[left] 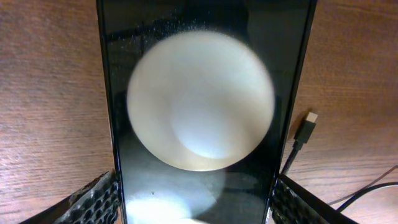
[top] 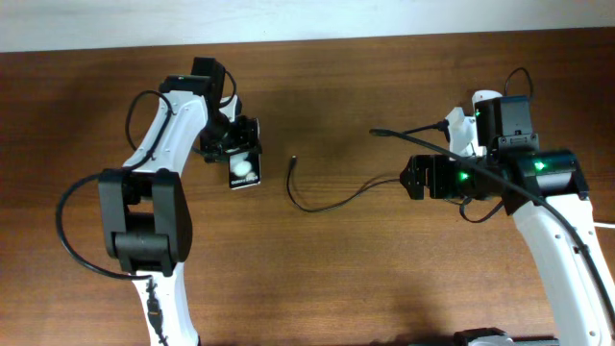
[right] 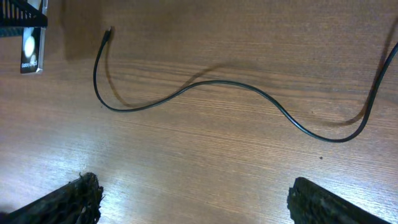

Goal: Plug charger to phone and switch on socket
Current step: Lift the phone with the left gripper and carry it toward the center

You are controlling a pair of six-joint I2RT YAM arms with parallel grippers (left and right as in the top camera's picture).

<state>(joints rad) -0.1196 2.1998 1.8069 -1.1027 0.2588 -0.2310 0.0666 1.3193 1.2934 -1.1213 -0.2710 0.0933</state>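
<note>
The phone (top: pixel 244 171) is a flat black rectangle with white round blobs, held up above the table's left centre. My left gripper (top: pixel 235 152) is shut on its sides; in the left wrist view the phone (left: pixel 199 112) fills the frame between the fingers (left: pixel 196 202). The charger's black cable (top: pixel 332 204) curves across the middle, with its plug tip (top: pixel 292 160) just right of the phone, apart from it (left: pixel 309 122). My right gripper (top: pixel 411 179) is open and empty above the cable's right part (right: pixel 205 84). The socket (top: pixel 461 133) is mostly hidden under the right arm.
The wooden table (top: pixel 336 288) runs to a pale wall at the back. The right arm's own black wires (top: pixel 423 130) hang near the socket. In the right wrist view the phone (right: pixel 31 51) and plug tip (right: pixel 107 34) lie far to the upper left.
</note>
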